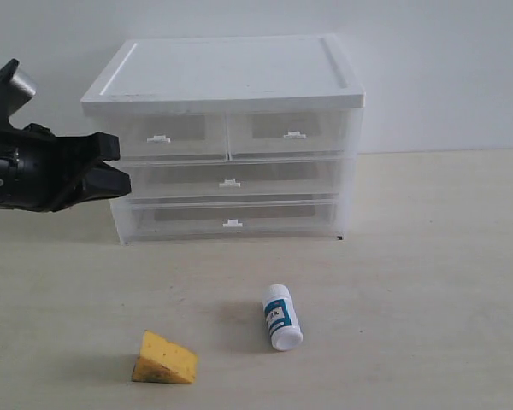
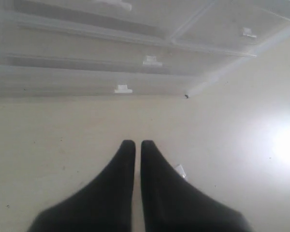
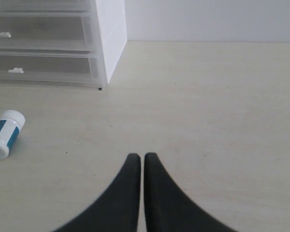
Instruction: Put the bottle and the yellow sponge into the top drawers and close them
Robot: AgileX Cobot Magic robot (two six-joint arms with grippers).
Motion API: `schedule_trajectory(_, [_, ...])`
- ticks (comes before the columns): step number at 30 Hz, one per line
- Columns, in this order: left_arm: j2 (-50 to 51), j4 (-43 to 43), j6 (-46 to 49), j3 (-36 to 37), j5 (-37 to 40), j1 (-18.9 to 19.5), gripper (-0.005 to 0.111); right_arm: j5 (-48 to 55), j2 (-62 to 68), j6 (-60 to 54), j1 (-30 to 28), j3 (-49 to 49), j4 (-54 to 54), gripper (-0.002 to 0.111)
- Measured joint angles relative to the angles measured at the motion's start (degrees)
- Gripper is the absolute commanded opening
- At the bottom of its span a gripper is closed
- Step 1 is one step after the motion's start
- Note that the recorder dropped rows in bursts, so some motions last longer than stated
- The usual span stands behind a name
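Cabinet (image 1: pixel 227 73): translucent white plastic shell, smooth, slight sheen.
Top drawers (image 1: pixel 167 134): translucent clear plastic; white plastic tab handles.
Bottle (image 1: pixel 281 317): smooth white plastic, printed label.
Yellow sponge (image 1: pixel 164 359): porous matt foam, rough speckled base.
Table (image 1: pixel 427 282): pale, smooth, matt surface.
Left gripper (image 2: pixel 134 143), Right gripper (image 3: pixel 137 155): smooth matt black.

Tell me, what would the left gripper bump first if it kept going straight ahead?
Probably the translucent plastic drawer cabinet, low on its front; the shut black left gripper points at it, though depth is unclear.
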Motion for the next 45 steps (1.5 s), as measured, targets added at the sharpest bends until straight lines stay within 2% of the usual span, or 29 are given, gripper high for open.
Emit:
schedule_trajectory(6, [0.8, -0.6, 0.8, -0.1, 0.0, 0.0, 0.004, -2.7, 0.0, 0.2, 0.0, 0.0, -0.2, 0.0])
schedule_trajectory(15, [0.8, -1.8, 0.9, -0.1, 0.1, 0.0, 0.004, -24.6, 0.0, 8.7, 0.0, 0.0, 0.1, 0.0])
schedule_trajectory(20, [0.8, -1.8, 0.9, -0.1, 1.8, 0.0, 0.004, -31.9, 0.0, 10.5, 0.0, 0.0, 0.2, 0.0])
schedule_trajectory(23, [0.8, -1.9, 1.0, -0.1, 2.2, 0.0, 0.004, -37.1, 0.0, 22.2, 0.0, 0.0, 1.6, 0.0])
schedule_trajectory(27, [0.8, -2.4, 1.0, -0.1, 2.2, 0.0, 0.004, -47.2, -0.1, 46.2, 0.0, 0.0, 3.5, 0.0])
schedule_trajectory(30, [0.8, -2.6, 1.0, -0.1, 2.1, 0.0, 0.004, -53.8, -0.1, 53.8, 0.0, 0.0, 5.3, 0.0])
schedule_trajectory(34, [0.8, -3.7, 1.0, -0.1, 1.7, 0.0, 0.004, -56.6, 0.6, 54.0, 0.0, -2.3, 6.3, 0.0])
schedule_trajectory(40, [0.8, -7.2, 4.6, -0.1, 1.0, 0.0, 0.004, -52.9, 11.4, 55.1, 0.0, -16.9, -4.6, 0.0])
schedule_trajectory(45, [0.8, -7.8, 5.5, -0.1, 1.1, 0.0, 0.004, -46.6, 26.5, 70.4, 0.3, -28.0, -25.3, 0.0])
